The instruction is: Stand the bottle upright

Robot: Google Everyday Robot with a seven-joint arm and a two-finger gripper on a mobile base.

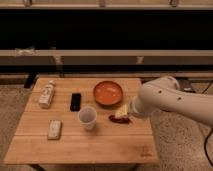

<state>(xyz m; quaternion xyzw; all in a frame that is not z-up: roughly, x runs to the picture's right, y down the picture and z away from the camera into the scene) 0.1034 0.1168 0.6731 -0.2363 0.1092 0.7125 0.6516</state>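
— What takes up most of the view?

— A wooden tabletop (100,145), standing on a speckled floor in front of a dark wall with pale rails. Next in size is the robot's white arm (170,100), which reaches in from the right and bends down over the right half of the wood.

— And on the wood itself?

— The biggest thing is an orange bowl (108,93), set toward the back, a little right of the middle. After that comes the bottle (46,94): it lies on its side near the far left corner, running roughly along the left edge, cap pointing to the back.

— Anything smaller?

— A white cup (87,117) stands upright near the middle, in front of the bowl and to its left. A flat pale packet (54,129) lies toward the front left. A small black object (75,101) lies between the bottle and the bowl.

— Where is the pincer?

— The pincer (120,117) is well above the wood, just right of the cup and in front of the bowl. Its fingers stand apart and hold nothing. It is well apart from the bottle.
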